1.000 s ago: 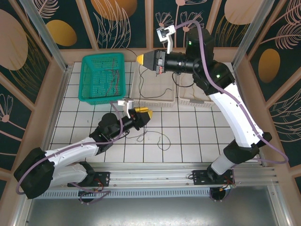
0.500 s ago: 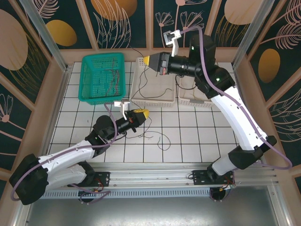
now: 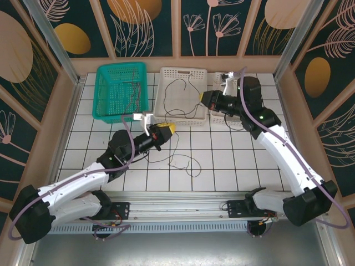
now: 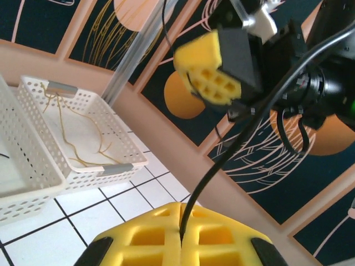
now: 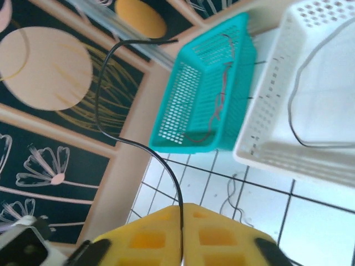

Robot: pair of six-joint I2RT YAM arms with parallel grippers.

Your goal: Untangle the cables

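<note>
Pinching a black cable [image 4: 189, 204] between closed yellow pads [image 4: 150, 238], left gripper [image 4: 182, 224], tan wires [image 4: 69, 141] in a white basket [image 4: 89, 180] ahead-left of it, right gripper [image 5: 182, 221] clamped shut on a thin black wire [image 5: 178, 194], teal basket [image 5: 177, 111] of red wires [image 5: 223, 77] beyond it.

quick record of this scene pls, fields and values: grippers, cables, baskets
left gripper: shut on a dark cable
right gripper: shut on a thin black cable; whether it is the same strand, cannot tell
teal basket: red cables inside
middle white basket: looped dark cable inside
right white basket: yellow-tan cables inside
table: loose dark cable on the tiles
</note>
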